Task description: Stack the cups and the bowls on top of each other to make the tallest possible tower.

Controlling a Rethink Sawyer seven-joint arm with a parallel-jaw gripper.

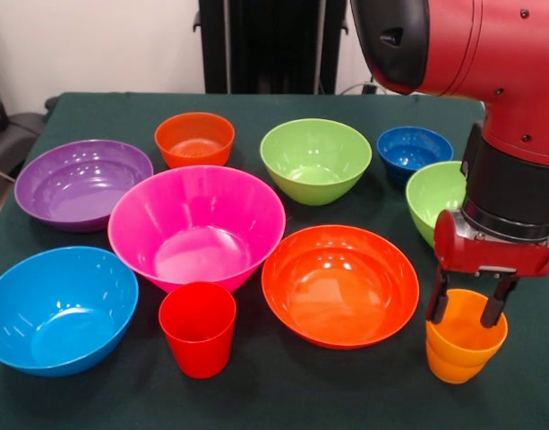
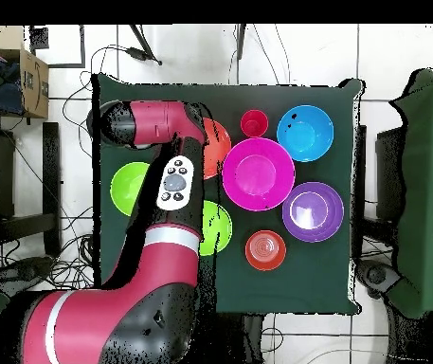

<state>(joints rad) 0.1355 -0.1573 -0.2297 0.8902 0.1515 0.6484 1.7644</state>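
Note:
My gripper [image 1: 467, 303] hangs at the front right, open, its fingertips [image 1: 438, 305] at the rim of the orange cup [image 1: 462, 351]. The arm hides that cup in the overhead view. The red cup [image 1: 198, 329] [image 2: 254, 123] stands in front of the pink bowl [image 1: 196, 224] [image 2: 258, 173]. Around them sit the large orange-red bowl [image 1: 339, 285], light blue bowl [image 1: 59, 309], purple bowl [image 1: 77, 184], small orange-red bowl [image 1: 194, 139], two lime green bowls [image 1: 315, 159] [image 1: 433, 199] and small blue bowl [image 1: 414, 150]. Every piece stands singly; no tower is in view.
A dark green cloth [image 1: 283, 394] covers the table. The arm [image 2: 177, 190] lies across the table's left part in the overhead view, covering part of the large orange-red bowl [image 2: 218, 142]. Other green-covered tables stand at both sides of the table.

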